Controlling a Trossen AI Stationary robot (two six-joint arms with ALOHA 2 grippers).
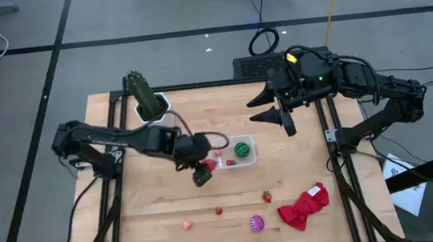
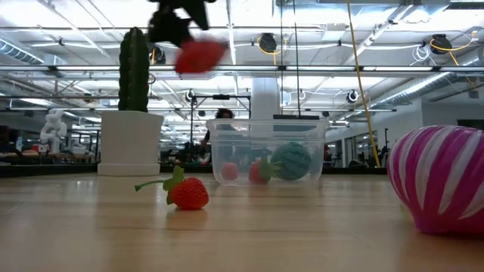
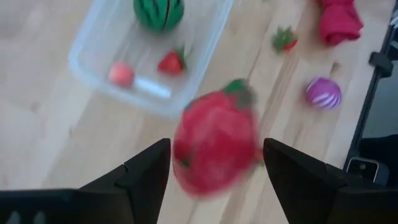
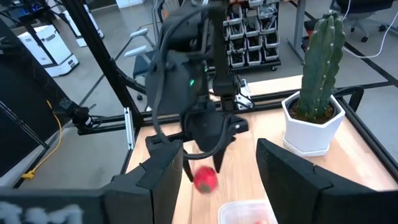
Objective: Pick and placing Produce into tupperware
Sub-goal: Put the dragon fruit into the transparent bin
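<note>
My left gripper [image 3: 214,165] hangs open above the table, just left of the clear tupperware [image 1: 250,157]. A red pepper-like piece [image 3: 214,149], blurred, is in the air between and just below its fingertips, with a narrow gap on each side; in the right wrist view the red piece [image 4: 205,179] sits under the fingertips. The tupperware [image 3: 149,93] holds a green striped ball [image 3: 158,12], a strawberry [image 3: 171,62] and a pink bit [image 3: 121,73]. My right gripper [image 1: 267,106] waits open, high over the far right of the table.
On the near part of the table lie a strawberry [image 1: 266,197], a purple striped piece [image 1: 256,223], a smaller strawberry [image 1: 219,211], a pink bit [image 1: 187,225] and a red cloth [image 1: 304,207]. A cactus in a white pot [image 1: 148,102] stands at the far left.
</note>
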